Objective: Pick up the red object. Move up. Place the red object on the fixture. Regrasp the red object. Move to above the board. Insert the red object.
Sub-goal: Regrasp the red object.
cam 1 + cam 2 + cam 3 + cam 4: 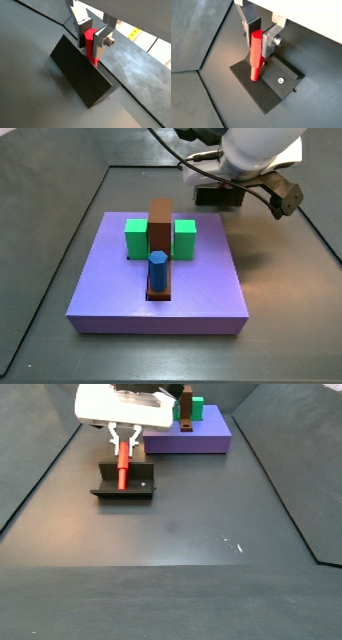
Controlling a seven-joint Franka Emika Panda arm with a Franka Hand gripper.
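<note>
The red object (256, 55) is a bright red short peg standing tilted on the fixture (271, 87), with its lower end on the dark base plate. In a wrist view, the peg (91, 47) stands against the fixture's raised wall (80, 75). My gripper (260, 42) is shut on the peg's upper part, one finger on each side. In a side view, the gripper (123, 446) holds the peg (122, 466) over the fixture (127, 487). The purple board (120, 298) lies apart from them.
The board carries two green blocks (136, 238), a long brown bar (160, 223) and a blue upright peg (158, 270). In a side view the board (201, 439) sits just beyond the fixture. Dark floor seams and raised walls edge the work area.
</note>
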